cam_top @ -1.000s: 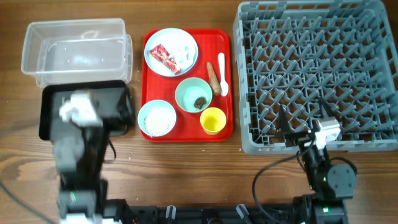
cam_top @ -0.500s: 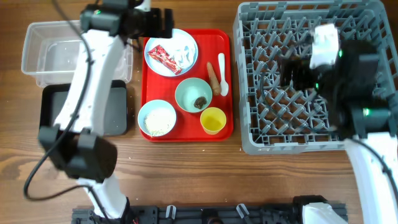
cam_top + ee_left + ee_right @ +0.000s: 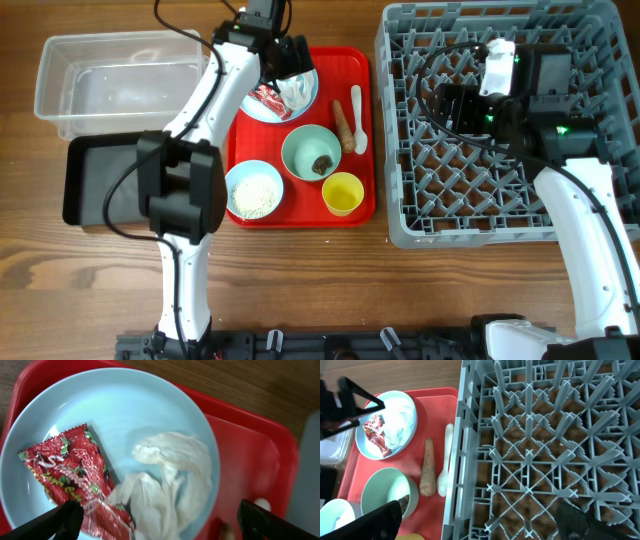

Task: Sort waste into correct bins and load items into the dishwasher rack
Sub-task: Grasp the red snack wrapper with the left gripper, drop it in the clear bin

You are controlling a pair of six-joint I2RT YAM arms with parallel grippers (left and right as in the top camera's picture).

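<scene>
Left end effector [image 3: 160, 517] has swung in over the plate [image 3: 125, 415], released and empty, probably targeting the wrapper [image 3: 70, 475] on it; nothing sorted yet.

Overhead, the left tool [image 3: 288, 58] hides part of the pale blue plate [image 3: 282, 117]. In the left wrist view the plate's lower rim is cut off, and the white spoon [image 3: 260, 505] shows only a tip.
</scene>
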